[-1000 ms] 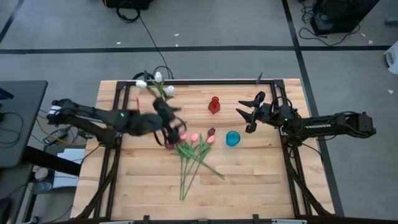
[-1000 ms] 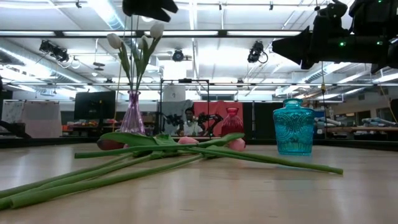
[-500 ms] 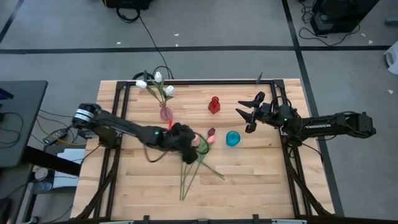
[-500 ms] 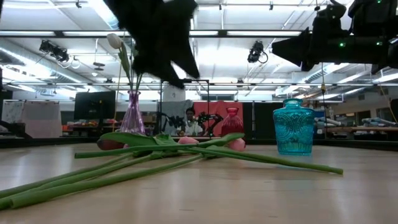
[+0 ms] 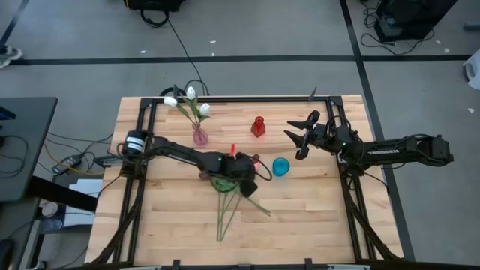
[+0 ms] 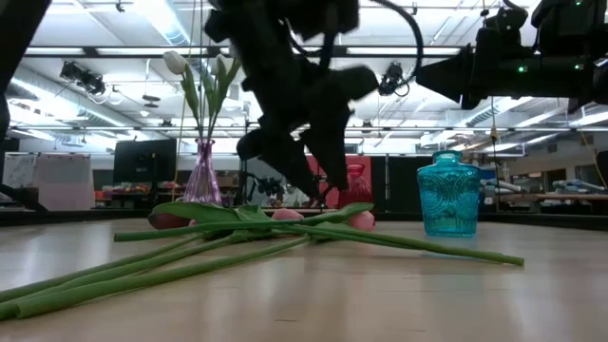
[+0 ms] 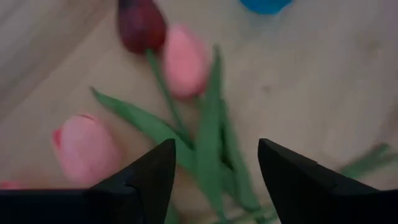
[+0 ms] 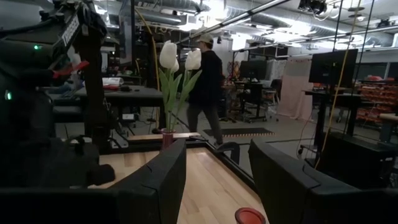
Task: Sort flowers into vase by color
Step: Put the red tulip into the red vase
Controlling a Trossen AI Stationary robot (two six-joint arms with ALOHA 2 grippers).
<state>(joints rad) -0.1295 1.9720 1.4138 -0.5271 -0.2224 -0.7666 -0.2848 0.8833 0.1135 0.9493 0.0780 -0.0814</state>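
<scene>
Several artificial tulips (image 5: 234, 186) lie flat on the table, pink and dark red heads toward the far side, stems (image 5: 222, 221) toward the near edge. In the left wrist view a dark red head (image 7: 142, 25) and two pink heads (image 7: 185, 59) (image 7: 84, 149) lie just beyond the fingers. White tulips (image 5: 186, 100) stand in a pink glass vase (image 5: 200, 136). A red vase (image 5: 258, 127) and a teal vase (image 5: 280, 166) stand empty. My left gripper (image 5: 250, 171) (image 6: 304, 185) (image 7: 214, 155) hangs open over the lying heads, fingers pointing down. My right gripper (image 5: 294, 141) (image 8: 217, 162) waits open, raised near the right edge.
The teal vase (image 6: 447, 194) stands just right of my left gripper, and the red vase (image 6: 353, 185) is behind it. A black frame runs along the table's edges (image 5: 225, 100). Bare wood (image 5: 315, 217) lies toward the near right. A person (image 8: 208, 87) walks in the room beyond.
My left gripper has swung away from the pink vase toward the table's right and near side, then come down over the heads of the lying tulips. It stays open. The flowers have not moved.
</scene>
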